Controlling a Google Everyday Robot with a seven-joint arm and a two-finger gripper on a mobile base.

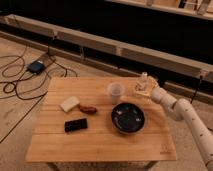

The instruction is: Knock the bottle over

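The bottle (pixel 143 79) is small, slim and clear with a pale cap. It stands upright near the far right edge of the wooden table (pixel 100 142). My gripper (pixel 142 90) is right at the bottle's lower part, reaching in from the right on the white arm (pixel 185 112). It hides the bottle's base. A wider translucent plastic cup (pixel 115 92) stands just left of the bottle, apart from the gripper.
A black bowl (pixel 128 118) sits in front of the cup. A pale sponge (pixel 70 103), a brown item (pixel 88 108) and a flat black device (pixel 75 125) lie on the table's left half. Cables and a box (pixel 36 66) lie on the floor at left.
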